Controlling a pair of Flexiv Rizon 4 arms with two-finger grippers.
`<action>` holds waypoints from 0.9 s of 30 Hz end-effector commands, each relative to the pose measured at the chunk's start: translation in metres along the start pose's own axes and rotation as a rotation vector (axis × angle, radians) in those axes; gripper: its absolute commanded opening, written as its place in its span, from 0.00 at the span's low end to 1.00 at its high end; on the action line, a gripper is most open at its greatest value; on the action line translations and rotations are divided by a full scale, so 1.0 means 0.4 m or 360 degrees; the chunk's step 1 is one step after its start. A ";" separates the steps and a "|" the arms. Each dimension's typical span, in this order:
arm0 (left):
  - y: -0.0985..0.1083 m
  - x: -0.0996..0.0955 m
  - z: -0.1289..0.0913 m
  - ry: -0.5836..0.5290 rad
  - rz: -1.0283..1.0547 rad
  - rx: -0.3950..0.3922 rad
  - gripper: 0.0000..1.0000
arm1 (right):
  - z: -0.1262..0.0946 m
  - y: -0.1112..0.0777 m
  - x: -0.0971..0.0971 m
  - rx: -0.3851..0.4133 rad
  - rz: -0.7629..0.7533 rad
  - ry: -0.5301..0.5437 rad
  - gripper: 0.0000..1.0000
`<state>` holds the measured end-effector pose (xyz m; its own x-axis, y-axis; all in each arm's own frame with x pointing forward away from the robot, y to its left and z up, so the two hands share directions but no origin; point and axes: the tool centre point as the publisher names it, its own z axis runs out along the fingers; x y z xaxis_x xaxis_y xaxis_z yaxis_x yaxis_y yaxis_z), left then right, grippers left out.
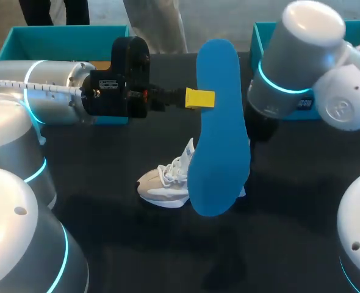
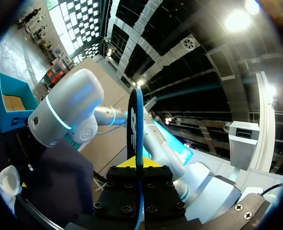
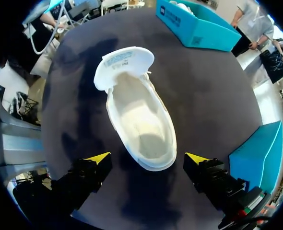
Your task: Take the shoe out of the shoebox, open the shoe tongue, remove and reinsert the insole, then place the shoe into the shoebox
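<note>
Head view | left jaws clamp blue insole [image 1: 216,128] by its edge, aloft | white shoe [image 1: 165,183] on counter [image 1: 107,244] at insole's 7 o'clock | right jaws wide apart over shoe | risk: edge grip may let insole pivot, missing the opening

furniture: table [image 1: 290,232] | top: black, matte | light: faint sheen, soft shadows on top

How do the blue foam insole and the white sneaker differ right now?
The blue foam insole is roughly level in the air, shut in the left gripper; the white sneaker lies on the black table under the open right gripper. The insole is flat; the sneaker is hollow, tongue folded open. Both are outside the teal shoeboxes.
</note>
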<state>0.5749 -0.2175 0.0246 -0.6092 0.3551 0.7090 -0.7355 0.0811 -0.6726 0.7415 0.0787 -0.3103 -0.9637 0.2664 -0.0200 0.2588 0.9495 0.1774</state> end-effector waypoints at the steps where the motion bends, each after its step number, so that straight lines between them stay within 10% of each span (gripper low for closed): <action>1: 0.005 0.002 -0.001 -0.0004 0.0000 0.0004 0.00 | -0.008 0.022 0.000 0.0179 -0.0067 0.0018 1.00; 27: 0.005 0.002 -0.001 -0.0004 0.0000 0.0004 0.00 | -0.016 0.037 0.037 0.0157 -0.0288 0.0006 1.00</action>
<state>0.5749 -0.2175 0.0246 -0.6092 0.3551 0.7090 -0.7356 0.0810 -0.6726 0.7312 0.0968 -0.3011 -0.9951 0.0909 -0.0377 0.0880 0.9935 0.0721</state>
